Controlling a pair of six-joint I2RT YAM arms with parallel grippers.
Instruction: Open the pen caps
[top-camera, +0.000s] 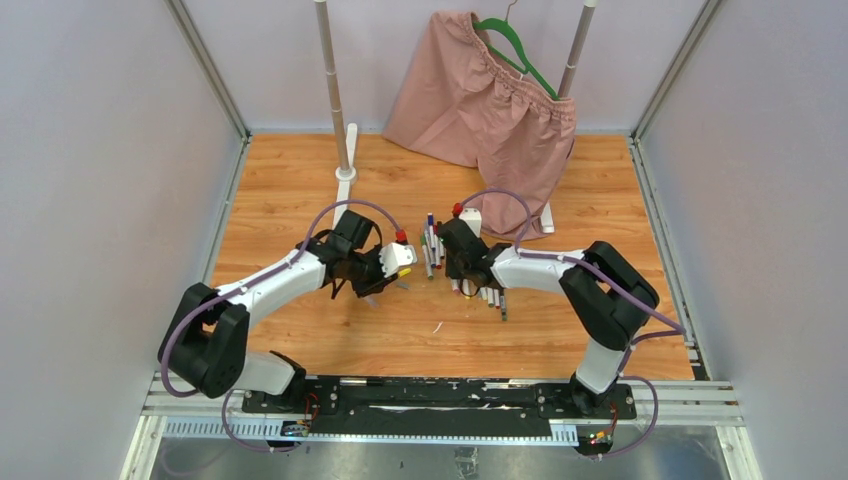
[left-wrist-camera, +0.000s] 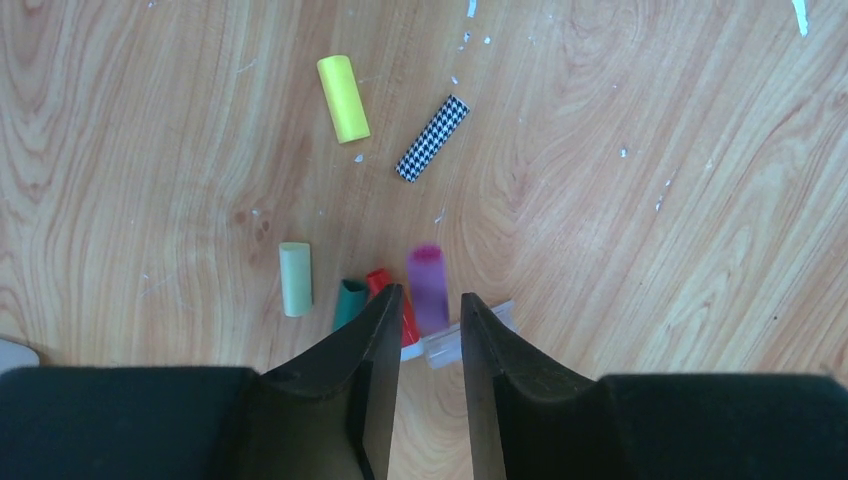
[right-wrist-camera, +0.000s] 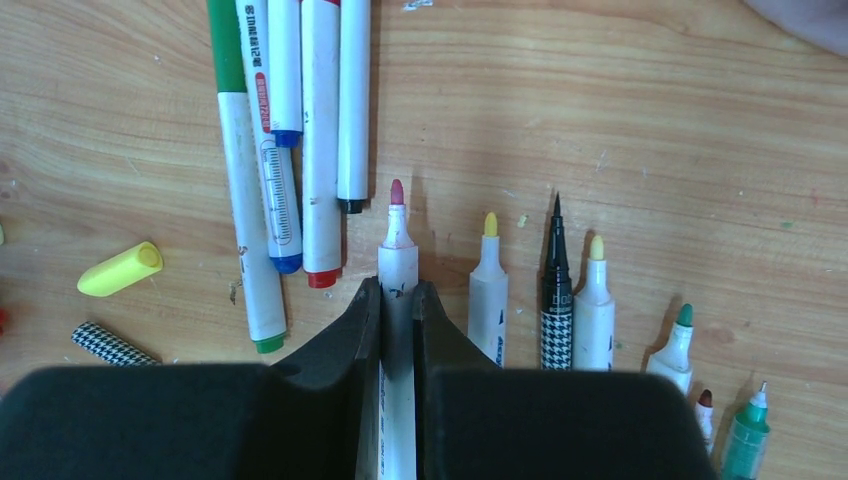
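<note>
**Left station.** The left gripper hangs over the wooden table. Its jaws are parted by a narrow gap, and nothing is clamped between them. Loose pen caps lie on the wood beneath it. In the left wrist view, from left to right:

- a pale green cap
- a teal cap
- a red cap, partly hidden by the left finger
- a purple cap (blurred), just ahead of the fingertips

Farther out lie a yellow cap and a houndstooth cap, near each other but not touching.

**Centre.** A group of long pens lies side by side, with green, blue, red and black ends.

**Right station.** The right gripper is closed on the white barrel of the held pen. This pen's pink-red tip is bare and points away from the fingers. To its right a row of uncapped pens rests on the table, all with tips pointing the same way:

- a yellow-tipped pen
- a houndstooth pen with a fine black point
- a second yellow-tipped pen
- a green-tipped pen
</note>
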